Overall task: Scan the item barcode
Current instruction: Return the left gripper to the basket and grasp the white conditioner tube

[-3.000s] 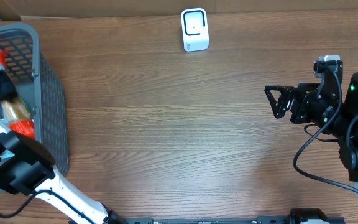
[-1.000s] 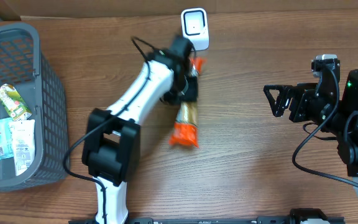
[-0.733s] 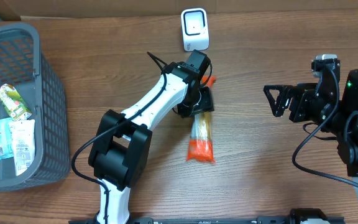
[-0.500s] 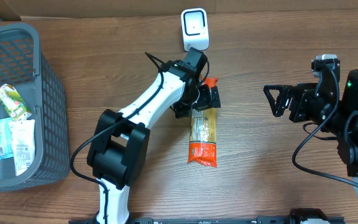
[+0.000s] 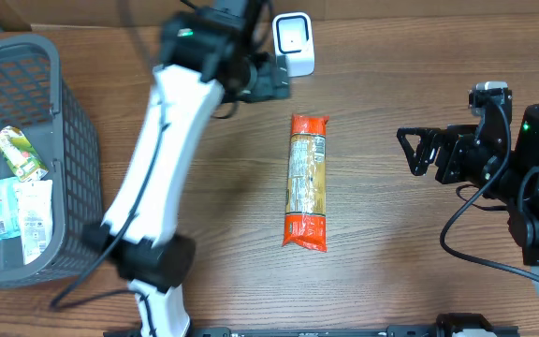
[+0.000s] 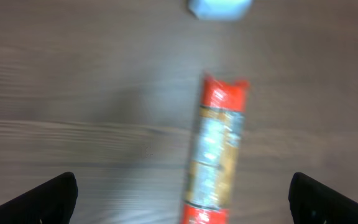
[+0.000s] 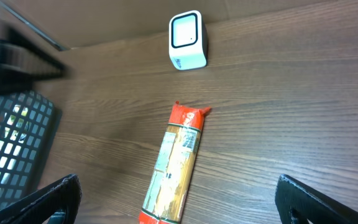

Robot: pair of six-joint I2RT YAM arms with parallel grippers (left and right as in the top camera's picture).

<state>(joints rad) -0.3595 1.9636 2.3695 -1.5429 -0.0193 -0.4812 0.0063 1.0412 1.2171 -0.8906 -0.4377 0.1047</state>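
1. Two sets of fingers, both spread wide and holding nothing: my left fingers (image 6: 48, 199) hang above the tabletop (image 5: 204, 206), and my right fingers (image 7: 48, 196) wait off to the right, well apart from everything.
2. One pasta packet (image 5: 307, 182) lies flat mid-tabletop, lengthwise, its top end pointing at the scanner (image 5: 293, 44) but apart from it.
3. By my judgement, the packet is staged and the scan itself is not yet done. The next move is to draw my left arm away, leaving the packet on the table.
4. The overhead and right wrist views show the basket (image 5: 73, 140) on the left with more packets in it, and my left arm up near the scanner.
5. My right wrist view gives the scanner's front window and the packet's label sharply. My left wrist view is blurred, with the scanner just a pale smear at its top edge. I cannot find the barcode in any view.
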